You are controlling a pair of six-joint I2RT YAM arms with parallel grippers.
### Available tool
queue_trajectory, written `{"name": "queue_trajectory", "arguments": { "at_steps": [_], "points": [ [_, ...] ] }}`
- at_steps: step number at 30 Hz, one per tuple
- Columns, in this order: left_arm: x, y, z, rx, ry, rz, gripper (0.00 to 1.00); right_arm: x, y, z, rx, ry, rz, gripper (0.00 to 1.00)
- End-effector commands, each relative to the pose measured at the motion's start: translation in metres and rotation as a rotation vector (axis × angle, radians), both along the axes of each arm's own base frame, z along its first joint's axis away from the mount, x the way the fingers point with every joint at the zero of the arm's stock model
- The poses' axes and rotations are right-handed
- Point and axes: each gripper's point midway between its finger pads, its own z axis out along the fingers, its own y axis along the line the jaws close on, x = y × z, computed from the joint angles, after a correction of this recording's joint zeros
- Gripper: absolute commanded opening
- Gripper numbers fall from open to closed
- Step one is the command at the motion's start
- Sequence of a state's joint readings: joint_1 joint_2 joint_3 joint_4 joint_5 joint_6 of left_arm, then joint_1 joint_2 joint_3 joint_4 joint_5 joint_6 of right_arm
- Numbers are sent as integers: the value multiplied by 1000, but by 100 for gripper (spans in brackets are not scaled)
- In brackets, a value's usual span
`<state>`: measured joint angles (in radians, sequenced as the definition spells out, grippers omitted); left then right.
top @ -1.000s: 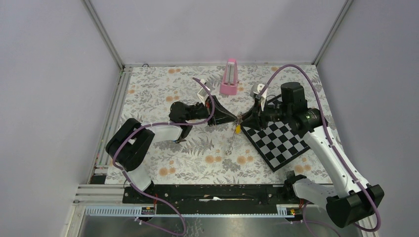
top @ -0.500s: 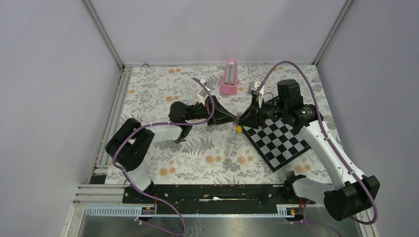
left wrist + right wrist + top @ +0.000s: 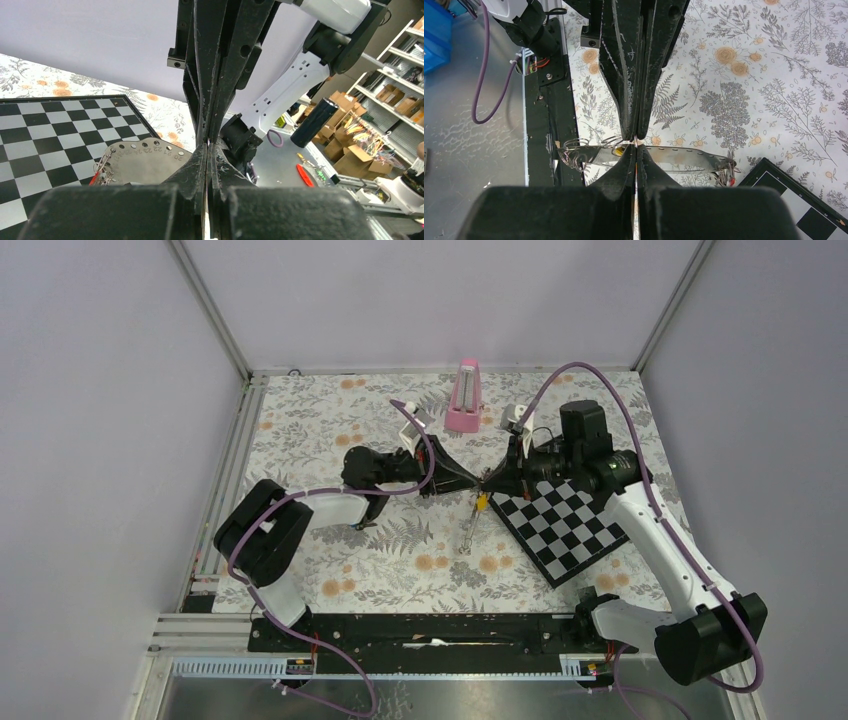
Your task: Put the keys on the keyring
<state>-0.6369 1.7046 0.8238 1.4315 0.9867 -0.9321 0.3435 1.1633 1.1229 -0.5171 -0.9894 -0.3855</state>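
Note:
My left gripper (image 3: 477,480) and right gripper (image 3: 491,480) meet tip to tip above the table's middle. Both are shut on thin silver ring wire of the keyring. Its grey strap (image 3: 468,530) hangs down below them. The yellow key (image 3: 481,502) hangs just under the tips. In the right wrist view my shut gripper (image 3: 635,145) is in front of the strap (image 3: 679,156), with loose silver rings (image 3: 574,150), the yellow key head (image 3: 619,150) and a small red piece (image 3: 732,182). In the left wrist view my shut gripper (image 3: 207,145) is beside the numbered strap (image 3: 140,160). The blue key is mostly hidden under my left arm.
A black-and-white chessboard (image 3: 565,530) lies under and right of the right gripper. A pink metronome-like block (image 3: 464,398) stands at the back centre. The table has a floral cloth (image 3: 330,440). A metal rail (image 3: 430,630) runs along the near edge.
My right arm has moved a little left and back, closing up against the left gripper's tip. The hanging strap swung slightly. The left arm has stayed still.

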Motion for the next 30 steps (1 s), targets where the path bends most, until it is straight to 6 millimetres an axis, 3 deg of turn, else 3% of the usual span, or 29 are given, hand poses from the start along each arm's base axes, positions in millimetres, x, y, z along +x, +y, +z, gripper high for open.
{"name": "queue_trajectory", "arguments": {
  "at_steps": [1, 2, 7, 12, 18, 24, 30],
  "points": [
    [-6, 1, 16, -36, -176, -12, 0, 4, -5, 13, -28, -52, -14, 0],
    [-4, 0, 12, -11, -192, -13, 1, 7, -7, 14, -49, -59, -27, 0],
    [11, -9, -1, 111, -322, -15, 27, 13, -17, 4, -202, -56, -60, 0],
    [22, -14, -6, 191, -365, -40, 39, 10, -18, -4, -334, -74, -58, 0],
    [24, -15, -8, 201, -375, -50, 39, 13, -17, -5, -411, -79, -46, 0],
    [22, -17, -9, 191, -368, -56, 26, 14, -12, -5, -419, -69, -32, 0],
    [19, -17, -6, 168, -358, -70, 25, 12, -12, -12, -421, -54, -30, 0]
  ]
}}
